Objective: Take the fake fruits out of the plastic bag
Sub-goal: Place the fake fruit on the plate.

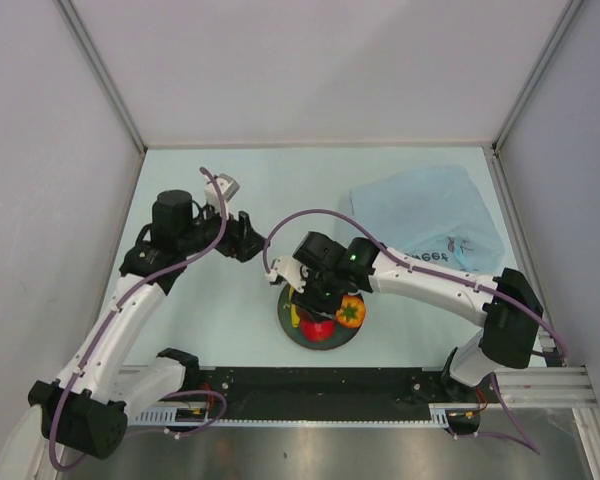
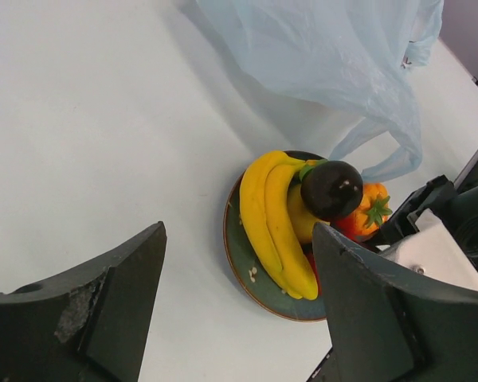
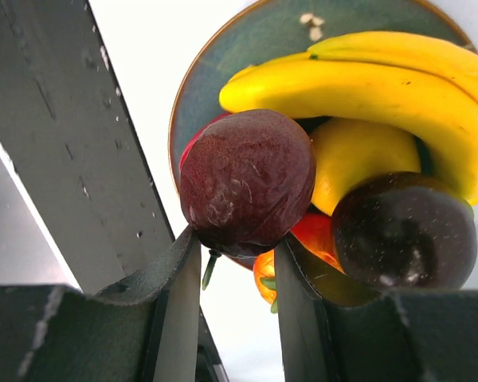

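Observation:
A dark teal plate (image 1: 298, 338) near the table's front holds the fake fruits: a yellow banana bunch (image 3: 382, 87), a yellow round fruit (image 3: 358, 155), a red apple (image 3: 315, 231), an orange fruit (image 2: 370, 208) and a dark purple ball (image 3: 404, 231). My right gripper (image 3: 235, 239) hangs over the plate, shut on a dark red fruit (image 3: 247, 179) with a green stem, held just above the pile. My left gripper (image 2: 239, 228) is open and empty, left of the plate and apart from it. The light-blue plastic bag (image 1: 430, 215) lies crumpled at the back right.
The bag's loose handle (image 2: 382, 159) trails towards the plate's far side. The right arm (image 1: 430, 280) stretches across from the right. White walls enclose the table, and a black rail (image 1: 320, 385) runs along the front edge.

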You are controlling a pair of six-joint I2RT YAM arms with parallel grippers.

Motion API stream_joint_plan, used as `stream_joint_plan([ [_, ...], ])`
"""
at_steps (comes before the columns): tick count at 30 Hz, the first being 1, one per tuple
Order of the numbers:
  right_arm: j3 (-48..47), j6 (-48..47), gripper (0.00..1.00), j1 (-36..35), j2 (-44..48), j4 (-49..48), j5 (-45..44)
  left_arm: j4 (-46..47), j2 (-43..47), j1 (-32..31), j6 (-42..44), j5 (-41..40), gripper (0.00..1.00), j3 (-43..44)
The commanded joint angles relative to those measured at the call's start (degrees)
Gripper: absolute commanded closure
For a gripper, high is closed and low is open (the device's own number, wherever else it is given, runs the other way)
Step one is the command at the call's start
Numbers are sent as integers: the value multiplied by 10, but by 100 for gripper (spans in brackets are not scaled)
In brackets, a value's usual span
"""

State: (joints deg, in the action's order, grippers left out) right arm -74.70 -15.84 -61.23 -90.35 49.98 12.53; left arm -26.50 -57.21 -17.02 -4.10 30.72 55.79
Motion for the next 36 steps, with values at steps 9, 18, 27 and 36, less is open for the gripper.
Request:
stream_joint_plan([
  [9, -19, 43, 62, -6, -3, -11, -65, 44, 43, 23, -14, 64, 22, -38],
  [18, -16, 38, 38, -18, 1, -4, -62, 65, 39, 23, -32, 94, 22, -52],
  [27, -16, 30, 35, -19, 20, 32, -61, 71, 45, 23, -37, 109, 22, -63],
  [36, 21, 7, 35, -19, 55, 89, -35, 74, 29, 23, -38, 112, 23, -63],
])
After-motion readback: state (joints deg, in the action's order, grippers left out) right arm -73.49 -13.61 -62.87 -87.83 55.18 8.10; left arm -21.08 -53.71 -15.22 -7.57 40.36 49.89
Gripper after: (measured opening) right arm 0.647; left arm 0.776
